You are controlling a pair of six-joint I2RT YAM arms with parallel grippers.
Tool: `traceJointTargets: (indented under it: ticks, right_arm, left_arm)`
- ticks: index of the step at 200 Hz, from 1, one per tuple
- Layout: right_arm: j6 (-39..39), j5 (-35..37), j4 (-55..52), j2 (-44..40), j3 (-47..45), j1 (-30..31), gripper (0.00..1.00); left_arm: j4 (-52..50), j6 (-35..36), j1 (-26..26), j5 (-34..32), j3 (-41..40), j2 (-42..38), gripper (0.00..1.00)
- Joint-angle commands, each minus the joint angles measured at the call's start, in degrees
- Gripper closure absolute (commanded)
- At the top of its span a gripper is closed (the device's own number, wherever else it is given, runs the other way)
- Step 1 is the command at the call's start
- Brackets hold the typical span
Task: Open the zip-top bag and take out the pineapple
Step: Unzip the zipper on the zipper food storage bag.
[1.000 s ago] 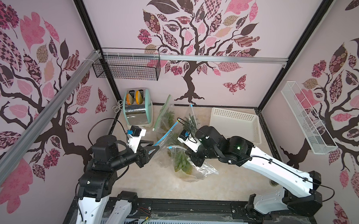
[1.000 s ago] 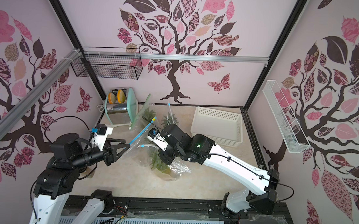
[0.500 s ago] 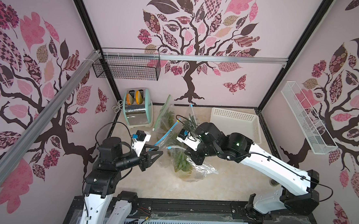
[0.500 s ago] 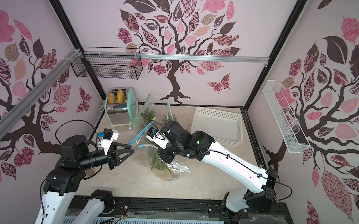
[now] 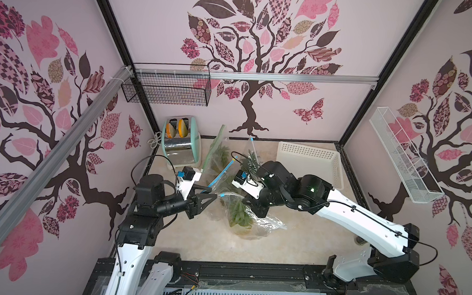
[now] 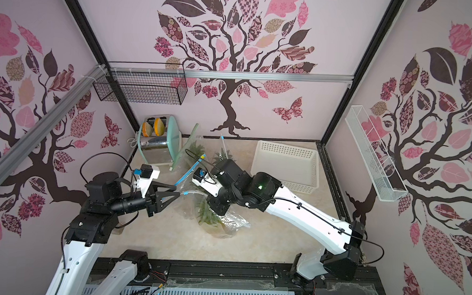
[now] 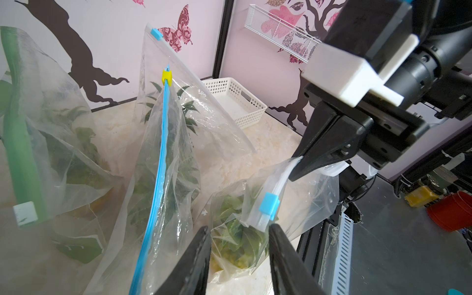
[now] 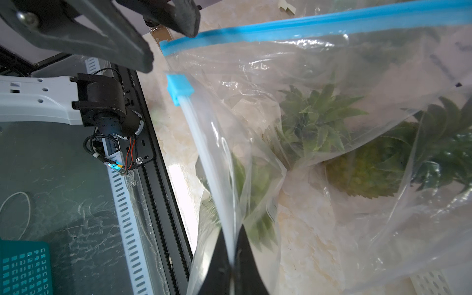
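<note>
step in hand: opening the bag, slider grab not made yet. right gripper (image 7: 297, 166) is clamped tight on the zip strip (image 7: 280, 181) of the zip-top bag (image 7: 311, 204) and holds that top edge up off the desk (image 5: 293, 248). left gripper (image 7: 237, 229) is part-open and holds nothing, jaws lined up just short of the blue slider (image 7: 269, 205). the slider sits near the free end of the strip. the strip end is close to one jaw, can't tell if it touches. pineapple (image 7: 236, 242) is inside the bag, low down, crown leaves against the film. in a top view the bag bottom rests on the desk between the two arms, pineapple (image 5: 238, 216) in it. the bag reads as zipped to me, but glare on the film makes that unsure. next move, my read: ease the left gripper forward until the slider is between the jaws, close on it, then run it along the strip toward the right gripper's end, the only way it has travel. the right side just anchors. keep the pull in line with the strip or the thin film will buckle. watch the blue-zip bag (image 7: 176, 158) just beside the left jaw, easy to snag.
</note>
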Motion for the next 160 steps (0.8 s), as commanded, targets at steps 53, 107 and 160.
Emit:
traceJointTargets:
  ticks: [53, 107, 160]
  right_arm:
    - [0.3, -1.5, 1.2, 0.3, 2.5, -0.6, 1.00]
    - [0.4, -2.5, 1.2, 0.3, 2.7, -0.7, 1.00]
    - [0.3, -2.9, 1.5, 0.7, 2.8, -0.8, 1.00]
  left_arm:
    - [0.5, -0.5, -0.6, 1.9, -1.2, -1.0, 0.59]
    - [1.6, -0.4, -1.0, 1.7, -1.6, 0.9, 0.59]
    - [4.3, -1.1, -1.5, 2.0, -1.7, 2.9, 0.60]
